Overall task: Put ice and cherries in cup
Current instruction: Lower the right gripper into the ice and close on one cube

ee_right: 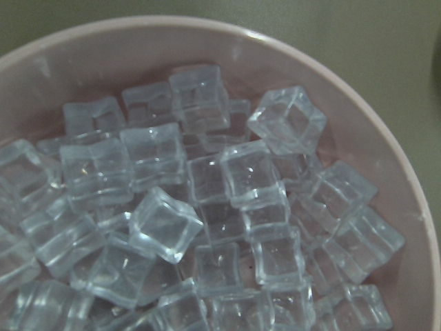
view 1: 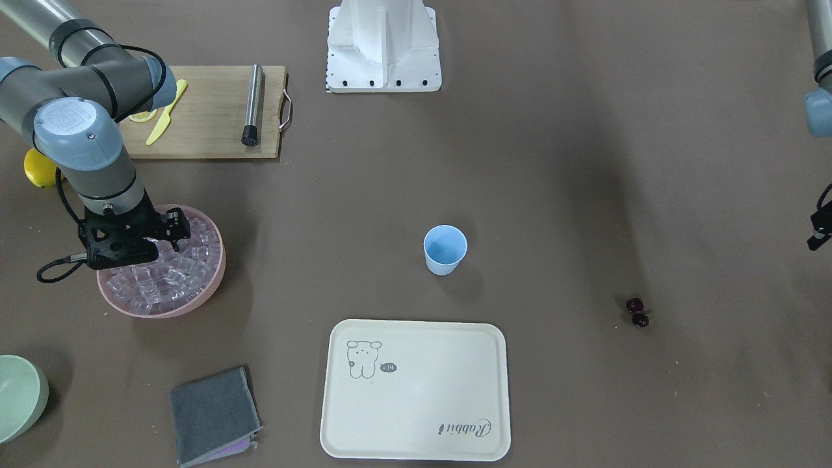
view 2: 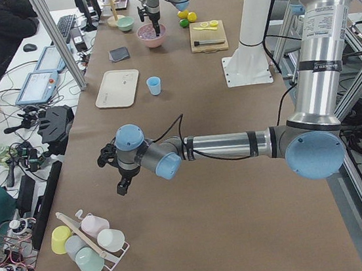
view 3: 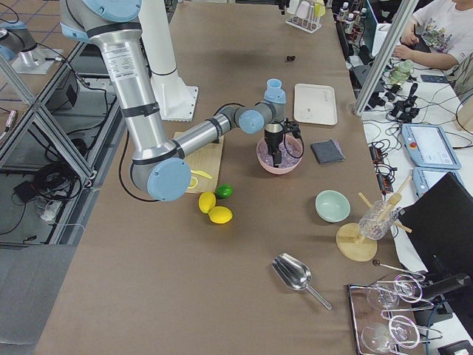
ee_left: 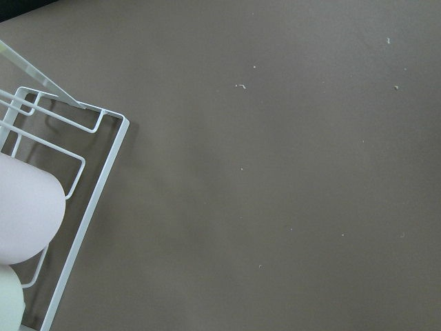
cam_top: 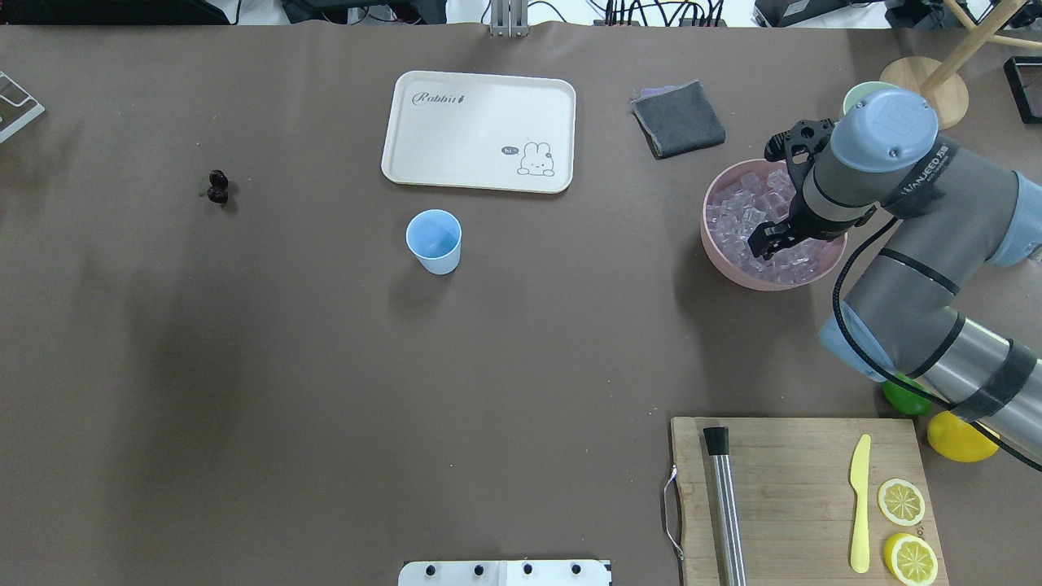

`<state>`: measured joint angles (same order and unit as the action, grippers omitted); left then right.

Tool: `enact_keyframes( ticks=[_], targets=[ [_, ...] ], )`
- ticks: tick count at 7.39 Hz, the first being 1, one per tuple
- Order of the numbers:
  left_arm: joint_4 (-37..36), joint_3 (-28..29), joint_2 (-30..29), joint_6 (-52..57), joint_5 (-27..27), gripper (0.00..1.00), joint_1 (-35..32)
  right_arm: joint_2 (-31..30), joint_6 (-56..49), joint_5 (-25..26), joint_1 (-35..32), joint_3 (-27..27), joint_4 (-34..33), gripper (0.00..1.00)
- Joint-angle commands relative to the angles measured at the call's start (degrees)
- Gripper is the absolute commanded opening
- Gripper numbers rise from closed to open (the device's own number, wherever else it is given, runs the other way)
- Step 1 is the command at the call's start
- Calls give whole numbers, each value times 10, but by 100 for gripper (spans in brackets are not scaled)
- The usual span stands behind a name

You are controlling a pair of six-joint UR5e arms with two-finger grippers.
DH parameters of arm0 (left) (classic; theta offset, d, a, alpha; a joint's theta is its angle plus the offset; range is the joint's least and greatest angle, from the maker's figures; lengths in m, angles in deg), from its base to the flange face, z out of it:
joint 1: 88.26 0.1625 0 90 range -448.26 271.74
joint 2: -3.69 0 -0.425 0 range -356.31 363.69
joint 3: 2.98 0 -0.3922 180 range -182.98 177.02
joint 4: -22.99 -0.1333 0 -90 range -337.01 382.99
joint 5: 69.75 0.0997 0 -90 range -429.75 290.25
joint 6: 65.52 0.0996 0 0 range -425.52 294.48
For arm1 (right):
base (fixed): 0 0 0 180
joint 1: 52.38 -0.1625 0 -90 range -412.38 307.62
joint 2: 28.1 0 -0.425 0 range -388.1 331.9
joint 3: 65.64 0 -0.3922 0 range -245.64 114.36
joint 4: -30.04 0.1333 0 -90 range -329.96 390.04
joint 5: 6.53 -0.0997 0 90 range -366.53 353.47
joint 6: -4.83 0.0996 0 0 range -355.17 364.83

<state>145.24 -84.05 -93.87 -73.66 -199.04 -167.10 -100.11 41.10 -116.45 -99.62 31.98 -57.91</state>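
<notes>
The light-blue cup stands upright and empty mid-table; it also shows in the overhead view. The cherries, a dark joined pair, lie alone on the table, far from the cup. The ice is a heap of clear cubes in the pink bowl. It fills the right wrist view. My right gripper is down among the cubes and looks open. My left gripper hovers over bare table near a wire cup rack; I cannot tell its state.
A cream tray lies in front of the cup. A grey cloth and a pale green bowl are near the pink bowl. A cutting board holds a metal rod and a yellow knife. A lemon lies beside it.
</notes>
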Motion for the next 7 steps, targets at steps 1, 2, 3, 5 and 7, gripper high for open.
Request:
enact_keyframes(
  ticks=[1,2,3,5,7],
  targets=[
    [0,-1,0,1,0,97,0,-1,0,3,0,3,-4,83],
    [0,-1,0,1,0,97,0,-1,0,14,1,1,-4,83],
    [0,-1,0,0,0,97,2,-2,0,16,1,3,-4,83],
    [0,1,-1,1,0,97,2,-1,0,16,3,3,-4,78],
    [0,4,-1,1,1,97,9,0,0,16,3,3,-4,46]
  ],
)
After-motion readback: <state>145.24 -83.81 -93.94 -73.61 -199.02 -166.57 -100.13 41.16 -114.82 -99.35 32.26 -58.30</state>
